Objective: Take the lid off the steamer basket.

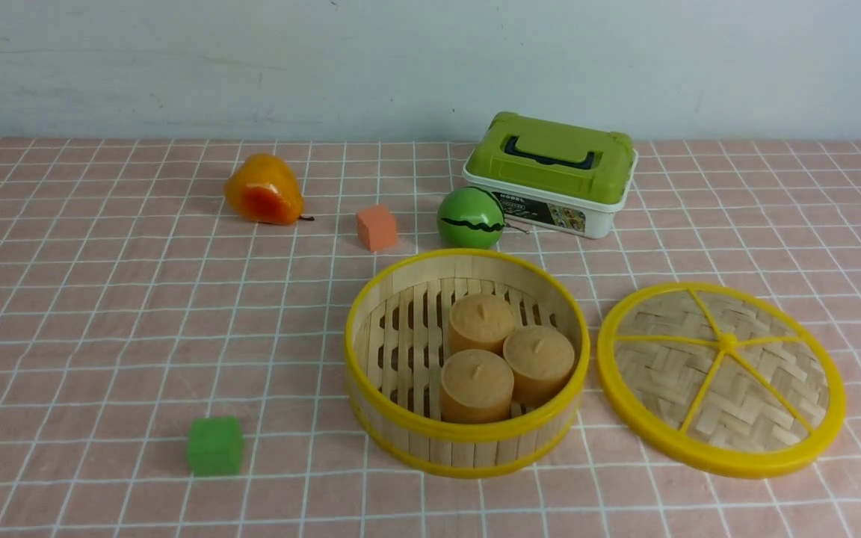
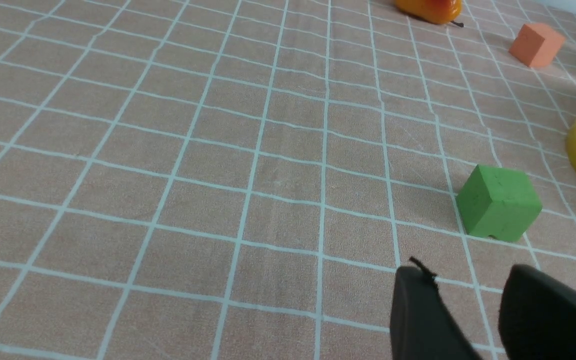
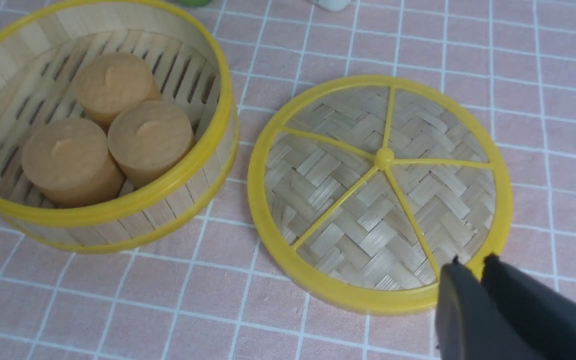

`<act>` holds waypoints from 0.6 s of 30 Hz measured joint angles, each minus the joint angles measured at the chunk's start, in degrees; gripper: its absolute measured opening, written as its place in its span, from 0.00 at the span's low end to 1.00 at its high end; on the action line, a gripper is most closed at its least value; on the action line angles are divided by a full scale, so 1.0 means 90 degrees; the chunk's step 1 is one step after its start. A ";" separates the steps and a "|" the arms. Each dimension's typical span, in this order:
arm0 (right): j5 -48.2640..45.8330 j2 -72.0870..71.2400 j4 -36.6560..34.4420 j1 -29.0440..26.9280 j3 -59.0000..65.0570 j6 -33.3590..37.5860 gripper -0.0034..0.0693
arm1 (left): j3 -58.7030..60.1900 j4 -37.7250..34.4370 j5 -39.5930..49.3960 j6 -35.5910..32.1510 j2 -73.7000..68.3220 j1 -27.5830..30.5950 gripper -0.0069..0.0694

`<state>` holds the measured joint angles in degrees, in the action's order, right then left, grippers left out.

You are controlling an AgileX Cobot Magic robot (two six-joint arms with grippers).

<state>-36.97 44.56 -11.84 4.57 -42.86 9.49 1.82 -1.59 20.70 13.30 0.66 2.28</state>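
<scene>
The steamer basket [image 1: 468, 448] stands uncovered at the table's centre front, with three tan buns [image 1: 481, 321] on its slatted floor. It also shows in the right wrist view [image 3: 118, 225]. The lid [image 1: 662, 373] lies flat on the cloth just right of the basket, apart from it, and shows in the right wrist view too [image 3: 358, 200]. My right gripper [image 3: 473, 261] is shut and empty, and shows over the lid's near rim. My left gripper [image 2: 468, 280] is open and empty above the cloth near a green cube. Neither gripper shows in the front view.
A green cube [image 1: 214, 446] sits front left of the basket. Behind the basket are an orange cube [image 1: 377, 227], a green striped ball [image 1: 470, 217], an orange pear-like fruit [image 1: 263, 190] and a white box with a green handled lid [image 1: 550, 173].
</scene>
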 joint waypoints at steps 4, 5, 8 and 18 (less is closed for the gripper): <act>-0.0026 -0.0413 0.0000 0.0000 0.0056 0.0000 0.02 | 0.0000 0.0000 0.0000 0.0000 0.0000 0.0000 0.40; -0.0045 -0.0513 0.0000 0.0000 0.0056 0.0000 0.02 | 0.0000 0.0000 0.0000 0.0000 0.0000 0.0000 0.40; -0.0137 -0.0734 0.0000 0.0000 0.0056 0.0000 0.02 | 0.0000 0.0000 0.0000 0.0000 0.0000 0.0000 0.40; -0.0247 -0.0791 0.0000 0.0000 0.0056 0.0000 0.02 | 0.0000 0.0000 0.0000 0.0000 0.0000 0.0000 0.40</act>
<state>-39.19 37.44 -11.84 4.57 -42.36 9.49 1.82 -1.59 20.70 13.30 0.66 2.28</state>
